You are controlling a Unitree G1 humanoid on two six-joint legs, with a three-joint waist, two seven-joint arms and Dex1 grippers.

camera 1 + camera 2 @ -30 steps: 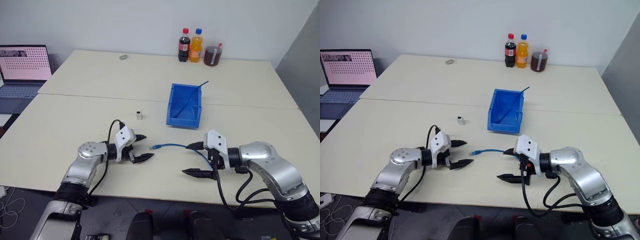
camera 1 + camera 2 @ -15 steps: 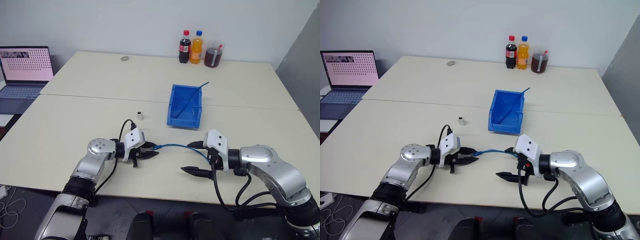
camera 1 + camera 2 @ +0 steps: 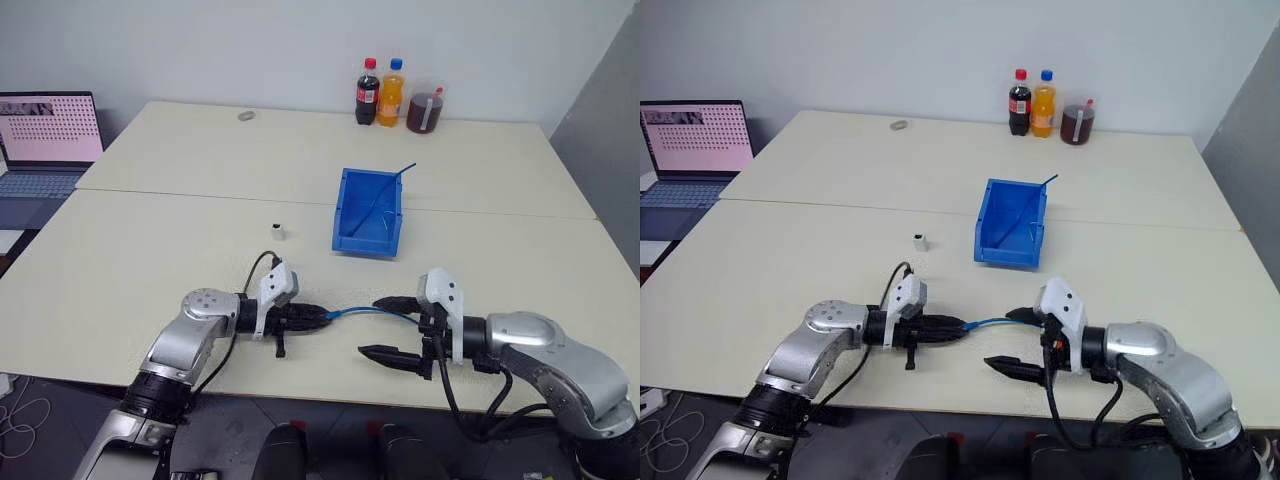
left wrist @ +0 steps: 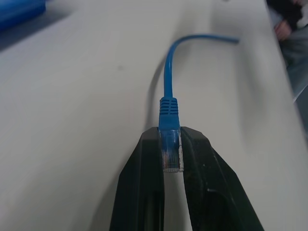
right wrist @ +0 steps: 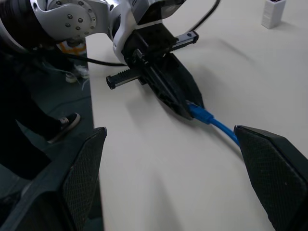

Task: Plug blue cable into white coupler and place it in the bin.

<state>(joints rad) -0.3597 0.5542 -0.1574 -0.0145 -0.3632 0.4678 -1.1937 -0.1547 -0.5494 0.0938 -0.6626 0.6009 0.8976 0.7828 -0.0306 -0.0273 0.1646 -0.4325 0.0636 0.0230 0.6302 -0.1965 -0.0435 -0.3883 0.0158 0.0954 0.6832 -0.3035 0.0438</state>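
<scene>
One hand on the plug
Left hand pinched the cable plug; right hand gaped; coupler lay beyond, leftward.

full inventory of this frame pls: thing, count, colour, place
blue cable: 1, light blue, near table edge, plug end pinched in left gripper
white coupler: 1, white, upright on table, left of bin
bin: 1, bright blue, table centre; a darker blue cable leans inside
bottles: 2, dark cola and orange, far edge
jug: 1, clear with dark drink, beside bottles
laptop: 1, open, far left
left gripper: shut on plug
right gripper: open, straddling the cable
</scene>
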